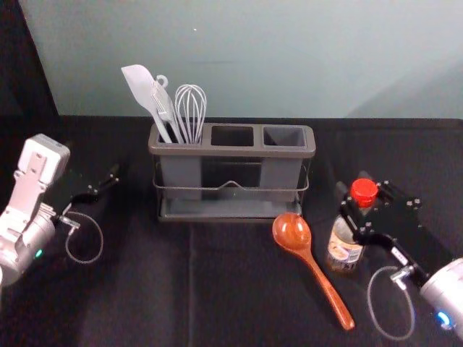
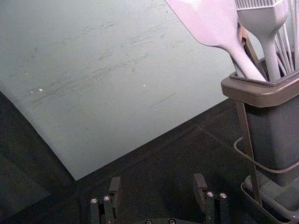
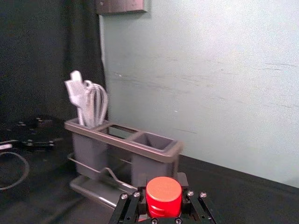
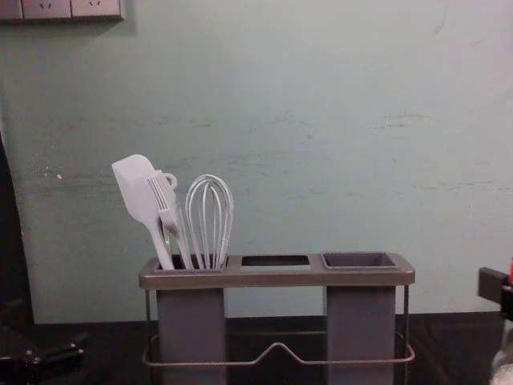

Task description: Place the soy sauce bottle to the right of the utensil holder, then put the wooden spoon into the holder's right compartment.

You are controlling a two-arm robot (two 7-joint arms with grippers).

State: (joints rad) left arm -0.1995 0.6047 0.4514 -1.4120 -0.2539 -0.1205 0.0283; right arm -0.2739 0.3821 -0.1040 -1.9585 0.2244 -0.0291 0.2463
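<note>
Wooden spoon left lying, prob. for 2nd step. Soy sauce btl pinched below red cap by R gripper, prob. so base can be set down R of holder. L gripper parked L of holder, fingers spread.

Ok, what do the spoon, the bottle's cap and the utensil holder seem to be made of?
The spoon looks like varnished wood: reddish brown with glossy highlights. The bottle's cap appears to be smooth, opaque red plastic. The utensil holder looks like dull molded plastic, with rounded corners; its thin, bent rail is probably metal wire.
</note>
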